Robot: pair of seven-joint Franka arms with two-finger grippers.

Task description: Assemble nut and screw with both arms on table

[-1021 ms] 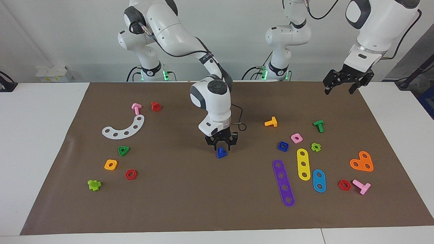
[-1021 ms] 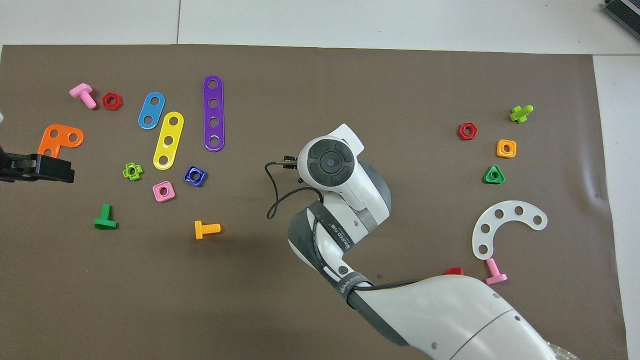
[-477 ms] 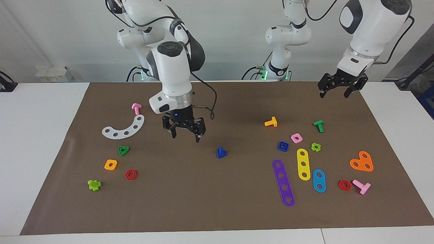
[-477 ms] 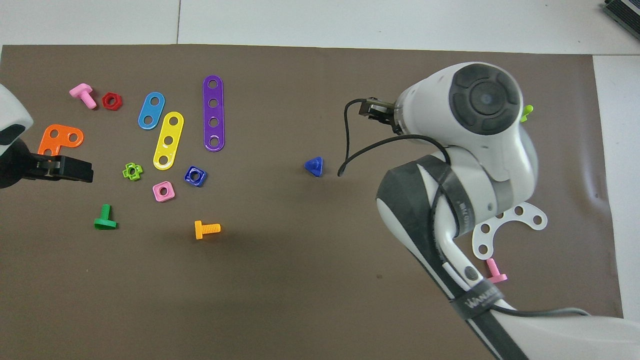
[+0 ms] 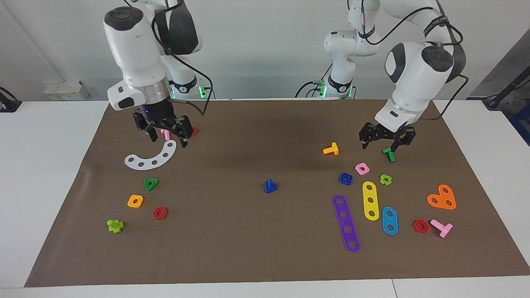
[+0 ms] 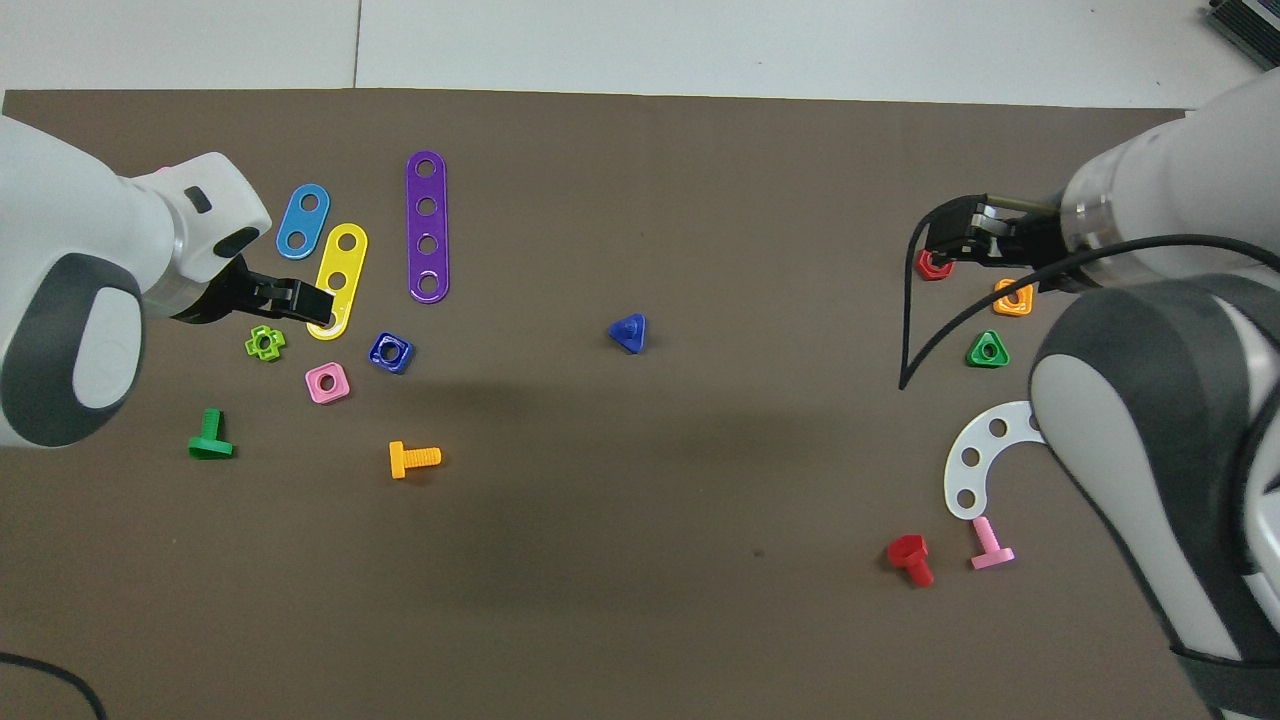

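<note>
The blue screw [image 5: 270, 186] stands on its triangular head in the middle of the brown mat [image 5: 265, 252], apart from both grippers; it also shows in the overhead view [image 6: 628, 332]. The blue nut [image 5: 345, 178] lies flat toward the left arm's end, beside a pink nut [image 5: 362, 168]; the overhead view shows it too [image 6: 390, 351]. My left gripper [image 5: 383, 142] is open and empty, raised over the green screw [image 5: 389, 154]; in the overhead view it [image 6: 310, 300] covers the yellow strip's end. My right gripper [image 5: 169, 138] is open and empty, raised over the white arc [image 5: 151, 157]. It shows in the overhead view as well [image 6: 945, 240].
Around the blue nut lie an orange screw [image 5: 331, 149], a green cross nut [image 5: 386, 179], and yellow [image 5: 370, 200] and purple [image 5: 346, 222] strips. Toward the right arm's end lie a green triangular nut [image 5: 151, 184], an orange nut [image 5: 135, 201] and a red nut [image 5: 159, 213].
My right gripper has let go of the blue screw in mid-mat, risen and swung back toward its own end. My left gripper has come down over the pieces by the green screw.
</note>
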